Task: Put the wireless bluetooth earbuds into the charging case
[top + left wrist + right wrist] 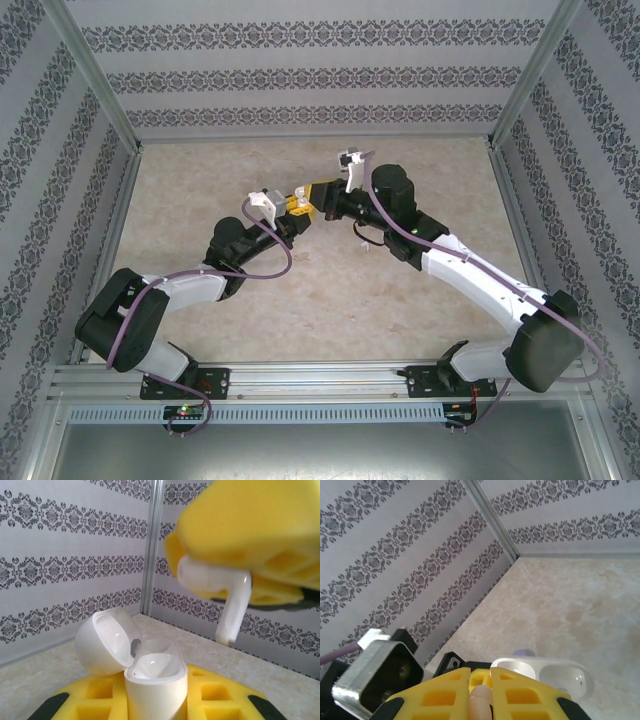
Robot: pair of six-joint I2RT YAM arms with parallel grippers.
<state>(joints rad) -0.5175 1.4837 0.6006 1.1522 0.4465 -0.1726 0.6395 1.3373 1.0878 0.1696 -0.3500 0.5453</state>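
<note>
overhead, the left arm reaches in from 7 o'clock and the right arm from 5 o'clock. their yellow tips stand nearly together above the marbled bench, a little toward 12 o'clock of its middle.

in the left wrist view the left jaws are clamped on the white charging case, which stands upright at 6 o'clock between the yellow fingers. its lid is flipped back toward 10 o'clock.

at 1 o'clock of the case the right jaws are clamped on a white earbud, pinched by its head, with the stem hanging down at a slight tilt. the stem's tip is above the case's mouth and off to one side, not touching it.

in the right wrist view the earbud shows pale between two yellow fingers at 6 o'clock. the case lies just beside it at 2 o'clock, its hollow facing up. a small purple thing peeks over the case's far rim, too hidden to name
</note>
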